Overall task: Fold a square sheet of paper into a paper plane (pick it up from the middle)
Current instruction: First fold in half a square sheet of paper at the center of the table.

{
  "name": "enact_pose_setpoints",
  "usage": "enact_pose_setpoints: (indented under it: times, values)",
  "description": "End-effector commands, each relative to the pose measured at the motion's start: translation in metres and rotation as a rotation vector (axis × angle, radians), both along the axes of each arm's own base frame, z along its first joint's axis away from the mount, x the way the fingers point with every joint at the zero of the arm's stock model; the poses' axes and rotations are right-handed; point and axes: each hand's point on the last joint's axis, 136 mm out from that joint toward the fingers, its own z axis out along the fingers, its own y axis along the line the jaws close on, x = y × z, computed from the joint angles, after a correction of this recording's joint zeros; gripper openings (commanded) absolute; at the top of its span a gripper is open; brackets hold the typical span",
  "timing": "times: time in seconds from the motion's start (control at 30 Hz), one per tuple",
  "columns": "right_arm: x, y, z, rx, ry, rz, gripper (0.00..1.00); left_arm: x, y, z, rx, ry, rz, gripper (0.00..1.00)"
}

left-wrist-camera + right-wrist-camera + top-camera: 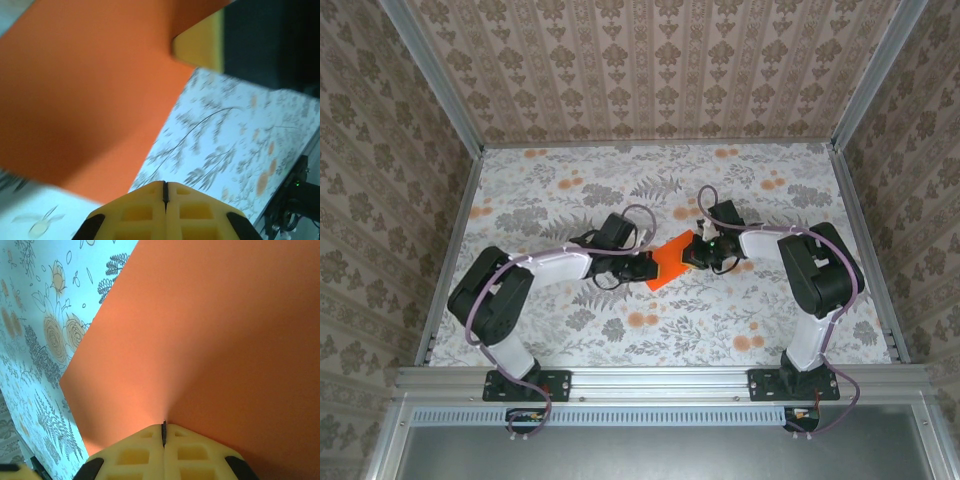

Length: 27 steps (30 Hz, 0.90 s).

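The square sheet of paper [670, 262] is vivid orange and sits mid-table between my two grippers. My right gripper [696, 253] is shut on the sheet's right side. In the right wrist view the paper [200, 335] puckers into the closed yellow fingertips [163, 426]. My left gripper [648, 268] is at the sheet's lower left edge. In the left wrist view its fingers [165, 186] are pressed together with nothing between them. There the paper [85, 95] spreads up and to the left of the tips, and a yellow finger [200, 45] of the right gripper meets its far edge.
The floral tablecloth [570, 190] covers the table, with patterned walls on three sides and metal rails [860, 240] along the edges. Both arm bases [525, 385] stand at the near edge. Cables loop above each wrist.
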Motion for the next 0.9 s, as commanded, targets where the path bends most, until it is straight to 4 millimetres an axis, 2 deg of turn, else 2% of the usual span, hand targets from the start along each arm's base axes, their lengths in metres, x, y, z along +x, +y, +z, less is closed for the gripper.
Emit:
enact_pose_setpoints:
  times: [0.0, 0.27, 0.47, 0.63, 0.77, 0.87]
  values:
    - [-0.005, -0.006, -0.016, -0.051, 0.043, 0.007, 0.0, 0.01, -0.012, -0.003, 0.023, -0.014, -0.014, 0.01]
    - [-0.009, -0.008, -0.026, -0.065, 0.067, 0.009, 0.0, 0.0, -0.012, -0.038, 0.092, 0.062, -0.039, 0.0]
    - [-0.012, -0.01, -0.029, -0.078, 0.085, 0.008, 0.0, -0.018, 0.0, -0.059, 0.159, 0.103, -0.055, 0.0]
    - [-0.014, -0.015, -0.033, -0.098, 0.097, 0.001, 0.0, -0.039, 0.02, -0.076, 0.216, 0.154, -0.051, 0.0]
    - [-0.014, -0.016, -0.034, -0.1, 0.095, 0.006, 0.0, -0.052, 0.034, -0.081, 0.229, 0.177, -0.032, 0.0]
    - [-0.013, -0.017, -0.033, -0.1, 0.088, 0.007, 0.0, -0.058, 0.037, -0.078, 0.208, 0.183, -0.025, 0.0]
